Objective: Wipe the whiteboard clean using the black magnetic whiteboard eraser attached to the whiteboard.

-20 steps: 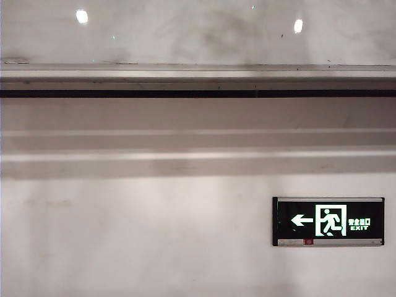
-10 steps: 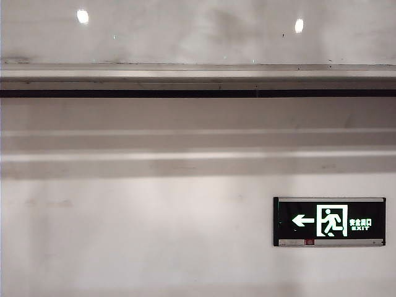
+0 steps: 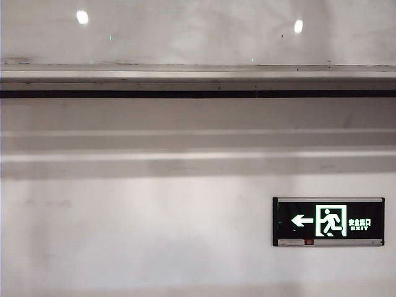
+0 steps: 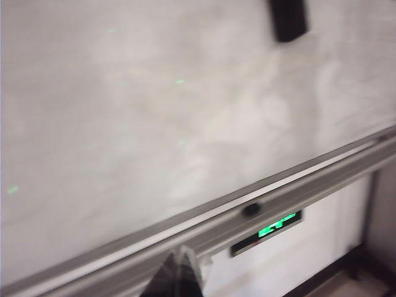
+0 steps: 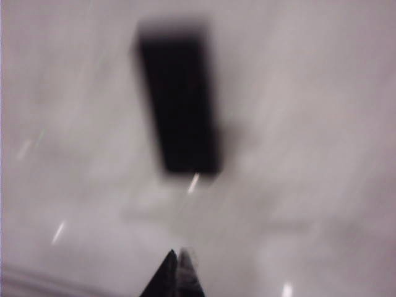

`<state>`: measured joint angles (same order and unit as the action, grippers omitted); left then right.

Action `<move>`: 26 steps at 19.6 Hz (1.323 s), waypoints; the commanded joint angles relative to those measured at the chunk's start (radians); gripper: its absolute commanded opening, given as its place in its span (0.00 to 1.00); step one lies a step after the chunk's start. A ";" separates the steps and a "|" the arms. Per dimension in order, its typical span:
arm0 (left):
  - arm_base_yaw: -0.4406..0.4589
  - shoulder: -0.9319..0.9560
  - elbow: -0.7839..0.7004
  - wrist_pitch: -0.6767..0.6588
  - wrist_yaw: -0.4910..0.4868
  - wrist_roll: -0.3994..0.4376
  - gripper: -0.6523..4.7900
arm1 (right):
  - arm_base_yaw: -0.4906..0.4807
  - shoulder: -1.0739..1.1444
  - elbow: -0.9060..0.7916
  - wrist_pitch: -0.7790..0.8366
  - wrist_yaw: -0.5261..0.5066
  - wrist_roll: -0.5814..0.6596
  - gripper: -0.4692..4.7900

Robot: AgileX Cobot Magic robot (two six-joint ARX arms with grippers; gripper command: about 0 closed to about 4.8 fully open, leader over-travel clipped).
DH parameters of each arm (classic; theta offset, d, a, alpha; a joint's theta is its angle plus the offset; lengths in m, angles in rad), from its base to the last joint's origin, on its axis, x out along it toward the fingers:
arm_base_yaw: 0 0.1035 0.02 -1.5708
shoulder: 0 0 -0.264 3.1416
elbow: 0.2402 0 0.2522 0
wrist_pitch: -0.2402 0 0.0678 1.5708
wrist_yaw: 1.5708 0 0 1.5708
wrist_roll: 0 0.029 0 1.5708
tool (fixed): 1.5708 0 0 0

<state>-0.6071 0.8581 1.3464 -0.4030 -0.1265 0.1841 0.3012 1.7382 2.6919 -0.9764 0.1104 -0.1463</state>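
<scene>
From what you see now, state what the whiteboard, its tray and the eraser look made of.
Whiteboard: glossy, probably coated panel; it mirrors lights, with grey smudges. Tray: silver-grey metal, likely aluminium, with straight ridges. Eraser: matte black block, possibly plastic or felt; blur hides texture.

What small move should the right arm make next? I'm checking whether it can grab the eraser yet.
Probably open the right gripper: its fingers look shut together, and the eraser sits on the whiteboard ahead of them, untouched.
</scene>
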 commanded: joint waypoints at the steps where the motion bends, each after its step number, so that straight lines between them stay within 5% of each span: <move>1: 0.000 -0.084 -0.070 -0.023 -0.039 -0.002 0.11 | 0.002 -0.020 0.006 -0.048 -0.011 0.016 0.08; 8: 0.000 -0.400 -0.467 0.129 -0.098 -0.055 0.11 | 0.002 -0.135 0.006 -0.242 -0.025 0.016 0.08; 12: 0.000 -0.505 -0.620 0.158 -0.099 -0.159 0.11 | 0.002 -0.190 0.006 -0.378 -0.069 -0.011 0.08; 18: 0.000 -0.541 -0.791 0.190 -0.164 -0.140 0.11 | 0.002 -0.260 -0.017 -0.409 -0.113 0.048 0.08; 26: 0.000 -0.541 -0.997 0.358 -0.153 -0.163 0.11 | 0.002 -0.402 -0.381 -0.401 -0.194 0.053 0.08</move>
<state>-0.6071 0.3176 0.3557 -0.0654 -0.2726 0.0319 0.3012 1.3804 2.3653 -1.3884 -0.0566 -0.1009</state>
